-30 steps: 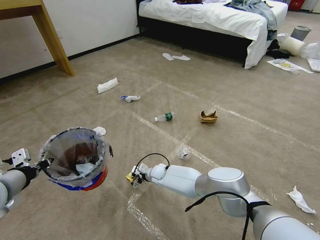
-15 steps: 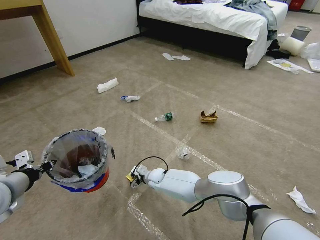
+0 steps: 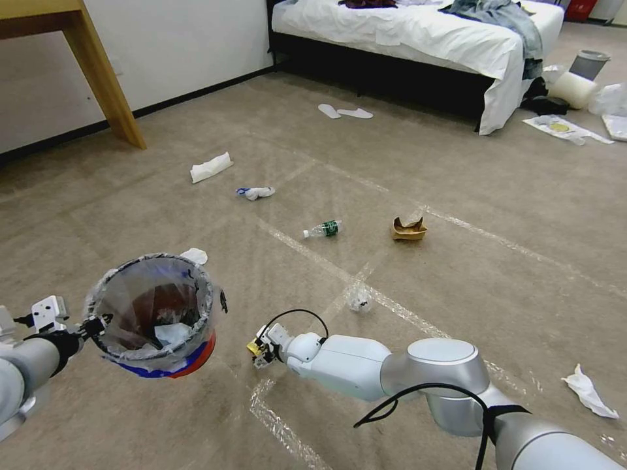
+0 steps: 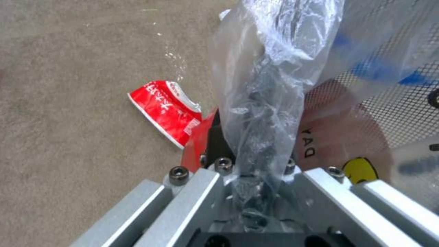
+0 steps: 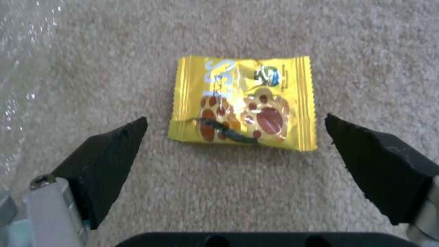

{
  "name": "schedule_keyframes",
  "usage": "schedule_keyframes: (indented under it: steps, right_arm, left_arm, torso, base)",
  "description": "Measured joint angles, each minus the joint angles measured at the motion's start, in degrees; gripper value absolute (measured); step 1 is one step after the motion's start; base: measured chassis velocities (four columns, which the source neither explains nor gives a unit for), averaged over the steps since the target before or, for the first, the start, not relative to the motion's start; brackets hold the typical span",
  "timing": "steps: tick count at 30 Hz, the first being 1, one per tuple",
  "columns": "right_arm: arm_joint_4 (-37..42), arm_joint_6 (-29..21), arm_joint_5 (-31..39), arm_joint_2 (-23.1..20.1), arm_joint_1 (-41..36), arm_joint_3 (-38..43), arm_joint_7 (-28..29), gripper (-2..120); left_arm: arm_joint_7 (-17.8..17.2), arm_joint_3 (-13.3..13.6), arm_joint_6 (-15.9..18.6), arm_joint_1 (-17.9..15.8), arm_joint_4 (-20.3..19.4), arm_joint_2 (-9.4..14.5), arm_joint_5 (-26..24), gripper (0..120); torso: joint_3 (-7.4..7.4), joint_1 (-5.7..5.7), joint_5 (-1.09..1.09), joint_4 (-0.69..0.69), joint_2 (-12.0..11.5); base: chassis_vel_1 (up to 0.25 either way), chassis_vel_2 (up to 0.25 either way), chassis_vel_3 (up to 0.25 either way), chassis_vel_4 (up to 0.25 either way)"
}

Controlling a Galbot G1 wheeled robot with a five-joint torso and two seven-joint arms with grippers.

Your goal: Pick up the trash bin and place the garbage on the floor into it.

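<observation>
The trash bin [image 3: 157,313], red with a blue band and a clear bag liner, hangs above the floor [image 3: 457,170] at the lower left. My left gripper [image 3: 91,324] is shut on its rim and bag [image 4: 256,103]. A red wrapper [image 4: 164,109] lies on the carpet beneath it. My right gripper [image 3: 260,352] is down near the carpet, open, its black fingertips [image 5: 114,151] on either side of a flat yellow wrapper [image 5: 245,103]. More garbage lies farther out: a bottle [image 3: 323,229], a torn brown paper bag [image 3: 409,228] and white tissues [image 3: 211,167].
A crumpled clear scrap [image 3: 359,300] sits on the tape lines, and a tissue [image 3: 590,391] lies at the far right. A wooden table leg [image 3: 104,78] stands at the back left. Beyond are a bed [image 3: 418,32], slippers [image 3: 346,112] and a grey bin [image 3: 590,64].
My right arm has sunk a little and slid its gripper slightly left over the yellow wrapper. The held bin has drifted slightly down and right.
</observation>
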Motion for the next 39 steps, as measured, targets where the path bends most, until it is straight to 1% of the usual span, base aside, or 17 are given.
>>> schedule_keyframes:
  steps: [3,5,8,10,11,13,14,15,17,19,20,22,23,25,26,28,39]
  right_arm:
    - [0.23,-0.07,0.25,0.00,0.15,0.13,-0.03,93]
    - [0.50,-0.22,1.17,0.00,0.18,0.37,0.41,80]
    - [0.56,-0.33,1.47,0.00,0.18,0.45,0.61,74]
    - [0.60,-0.58,1.47,0.00,0.19,0.37,0.82,63]
    - [0.60,-0.58,1.47,0.00,0.19,0.37,0.82,63]
    - [0.59,-0.70,1.11,0.00,0.08,0.19,1.18,51]
    - [0.59,-0.70,1.11,0.00,0.08,0.19,1.18,51]
    - [0.43,-0.76,0.51,0.00,-0.06,0.17,1.49,45]
    - [0.29,-0.83,0.24,0.00,-0.16,0.17,1.67,42]
    - [0.12,-1.26,-0.12,0.03,-0.60,0.29,2.55,30]
    - [0.12,-1.26,-0.12,0.03,-0.60,0.29,2.55,30]
    - [0.01,-1.37,-0.22,0.06,-0.99,0.41,2.98,18]
    - [0.01,-1.37,-0.22,0.06,-0.99,0.41,2.98,18]
    - [-0.07,-1.37,-0.17,0.05,-1.12,0.50,3.07,7]
    - [-0.07,-1.37,-0.17,0.05,-1.12,0.50,3.07,7]
    - [-0.10,-1.23,0.02,0.02,-1.11,0.83,2.94,0]
    - [0.39,0.47,0.57,-0.02,-0.08,3.51,1.83,0]
  left_arm:
    - [-0.01,0.07,-0.01,0.11,-0.05,0.00,0.09,1]
    - [-0.13,0.14,-0.01,0.22,-0.37,-0.01,0.17,1]
    - [-0.17,0.13,-0.03,0.29,-0.58,0.03,0.17,1]
    - [-0.22,-0.11,-0.04,0.53,-0.87,0.16,0.16,1]
    - [-0.22,-0.11,-0.04,0.53,-0.87,0.16,0.16,1]
    - [-0.24,-0.32,-0.07,0.78,-1.00,0.14,0.23,1]
    - [-0.24,-0.32,-0.07,0.78,-1.00,0.14,0.23,1]
    - [-0.24,-0.32,-0.10,0.86,-1.01,0.02,0.41,1]
    - [-0.23,-0.32,-0.11,0.89,-1.01,-0.05,0.56,1]
    - [-0.23,-0.26,-0.18,0.91,-1.01,-0.14,0.85,1]
    - [-0.23,-0.26,-0.18,0.91,-1.01,-0.14,0.85,1]
    - [-0.24,-0.25,-0.24,0.88,-0.97,0.01,0.88,1]
    - [-0.24,-0.25,-0.24,0.88,-0.97,0.01,0.88,1]
    - [-0.25,-0.25,-0.30,0.82,-0.81,0.24,0.93,1]
    - [-0.25,-0.25,-0.30,0.82,-0.81,0.24,0.93,1]
    - [-0.25,-0.25,-0.31,0.77,-0.78,0.34,0.96,1]
    - [-0.50,0.37,-0.39,0.32,-0.42,1.00,0.80,1]
  torso:
    - [0.00,0.00,0.00,0.00,0.00]
    - [0.00,0.00,0.00,0.01,0.00]
    - [0.00,0.00,0.00,0.00,0.00]
    - [0.00,0.00,0.00,0.00,0.00]
    - [0.00,0.00,0.00,0.00,0.00]
    - [0.00,0.00,0.00,0.00,0.00]
    - [0.00,0.00,0.00,0.00,0.00]
    - [0.00,0.00,0.00,0.01,0.00]
    - [0.00,0.00,0.00,0.00,0.00]
    - [0.00,0.00,0.01,0.01,0.00]
    - [0.00,0.00,0.01,0.01,0.00]
    - [-0.01,0.00,0.01,0.02,0.00]
    - [-0.01,0.00,0.01,0.02,0.00]
    - [0.00,0.00,0.01,0.01,0.01]
    - [0.00,0.00,0.01,0.01,0.01]
    - [0.00,0.00,0.00,0.01,0.01]
    - [0.01,0.00,-0.02,0.00,0.00]
  base:
    - [0.000,0.000,0.000,0.000]
    - [0.000,0.000,0.000,0.000]
    - [0.000,0.000,0.000,0.000]
    - [0.000,0.000,0.000,0.000]
    - [0.000,0.000,0.000,0.000]
    - [0.000,0.000,0.000,0.000]
    - [0.000,0.000,0.000,0.000]
    - [0.000,0.000,0.000,0.000]
    - [0.000,0.000,0.000,0.000]
    - [0.000,0.000,0.000,0.000]
    - [0.000,0.000,0.000,0.000]
    - [0.000,0.000,0.000,0.000]
    - [0.000,0.000,0.000,0.000]
    - [0.000,0.000,0.000,0.000]
    - [0.000,0.000,0.000,0.000]
    - [0.000,0.000,0.000,0.000]
    - [0.000,0.000,0.000,0.000]
